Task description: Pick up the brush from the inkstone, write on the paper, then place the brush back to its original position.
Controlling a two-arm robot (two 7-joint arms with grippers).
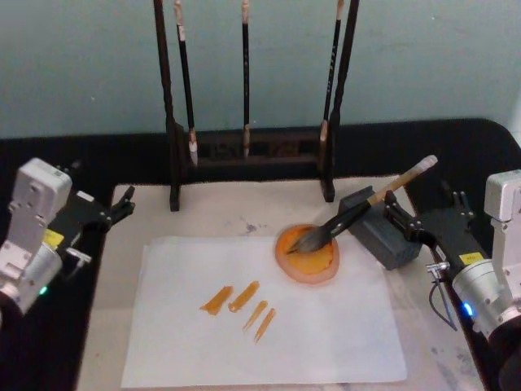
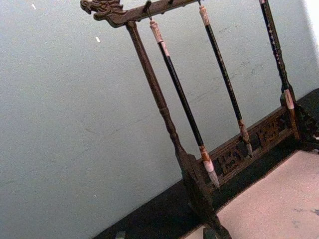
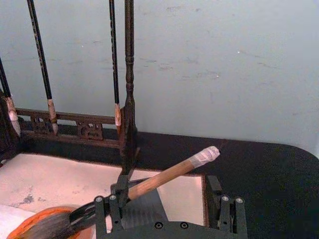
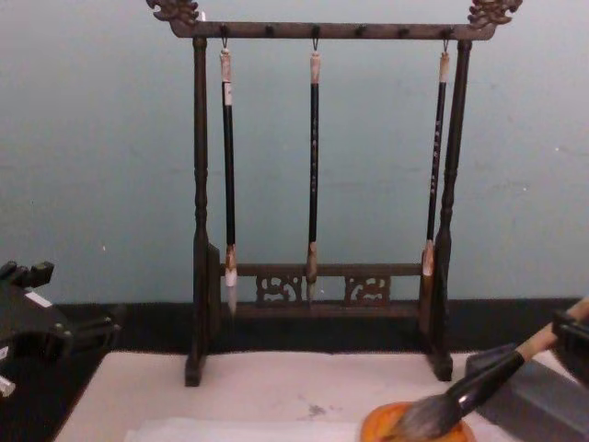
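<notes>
— Behind everything stands a pale blue-green wall [image 1: 423,57], and below it a black tabletop [image 1: 480,147] carrying a cream mat [image 1: 212,213]. What sits farthest left?

— On the left edge, the left gripper [image 1: 122,204] hangs over the black table beside the mat's left border, touching nothing. Its dark fingers [image 1: 124,201] point toward the mat, but I cannot tell whether they are spread or closed.

— And moving inward?

— At the back stands a dark wooden brush rack [image 4: 317,30] with carved ends, three thin black brushes [image 4: 314,166] hanging from its top bar. In front of it, the paper [image 1: 326,326] lies flat on the mat, marked with four short orange strokes [image 1: 240,303] in its left half.

— Where is the brush?

— Right of centre. The brush [image 1: 370,198] lies tilted: its grey tuft rests in an orange dish [image 1: 308,254] at the paper's upper right corner, and its handle leans across a dark grey block [image 1: 383,232], the white-wrapped end pointing up and to the right.

— Is the right arm holding it?

— No. The right gripper [image 1: 403,218] is just beside the grey block on its right side, fingers [image 3: 113,211] parted with nothing between them. In the right wrist view the brush handle passes behind the left-hand finger pair, apart from the other pair.
</notes>
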